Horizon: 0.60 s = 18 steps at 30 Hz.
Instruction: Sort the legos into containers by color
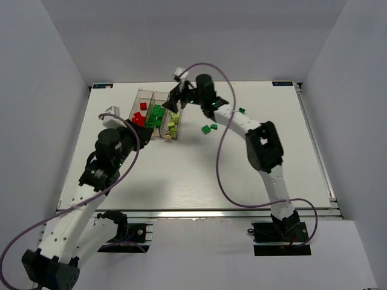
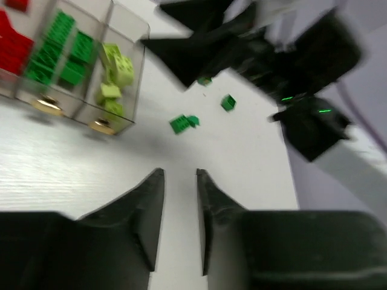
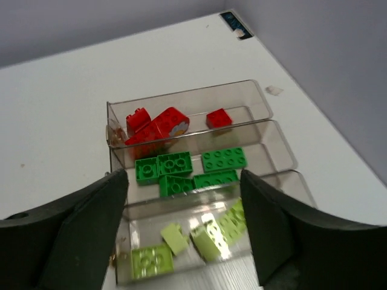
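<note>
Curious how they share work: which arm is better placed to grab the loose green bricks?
Likely right: the right claw, open, hangs over the containers near the loose dark green legos; the left claw is slightly open and farther off.

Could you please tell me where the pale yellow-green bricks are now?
The pale yellow-green bricks lie in the rightmost of the three containers in the top view, beside the dark green bricks, under the open right gripper.

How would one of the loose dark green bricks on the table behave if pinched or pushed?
The green bricks look like rigid moulded plastic, so probably stiff under a pinch. Flat-faced and blocky, they should slide, not roll, on the smooth table. Far smaller than the left gripper, one is likely light and could skid aside.
</note>
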Each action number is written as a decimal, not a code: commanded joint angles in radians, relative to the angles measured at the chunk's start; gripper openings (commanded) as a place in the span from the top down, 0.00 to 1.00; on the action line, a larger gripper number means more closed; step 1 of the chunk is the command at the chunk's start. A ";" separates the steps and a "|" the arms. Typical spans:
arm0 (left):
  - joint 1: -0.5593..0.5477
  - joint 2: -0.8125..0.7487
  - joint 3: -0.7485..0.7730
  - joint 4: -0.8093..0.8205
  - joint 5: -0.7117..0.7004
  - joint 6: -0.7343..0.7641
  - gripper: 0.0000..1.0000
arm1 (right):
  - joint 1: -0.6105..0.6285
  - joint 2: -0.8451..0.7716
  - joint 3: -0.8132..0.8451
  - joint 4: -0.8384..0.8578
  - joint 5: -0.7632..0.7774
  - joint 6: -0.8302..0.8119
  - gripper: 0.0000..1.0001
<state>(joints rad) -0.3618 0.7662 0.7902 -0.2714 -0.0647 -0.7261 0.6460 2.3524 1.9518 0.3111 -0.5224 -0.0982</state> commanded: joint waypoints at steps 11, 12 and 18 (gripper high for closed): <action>-0.235 0.527 0.299 -0.070 -0.128 -0.114 0.12 | -0.408 -0.625 -0.341 -0.676 -0.140 -0.153 0.43; -0.259 0.607 0.322 -0.074 -0.127 -0.165 0.10 | -0.422 -0.646 -0.367 -0.685 -0.139 -0.172 0.36; -0.334 1.006 0.663 -0.377 -0.222 -0.376 0.05 | -0.532 -0.804 -0.537 -0.641 -0.134 -0.117 0.27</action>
<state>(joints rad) -0.6682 1.6253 1.3376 -0.4427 -0.2008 -0.9588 0.1604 1.6276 1.4528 -0.3202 -0.6395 -0.2394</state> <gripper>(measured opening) 0.945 0.725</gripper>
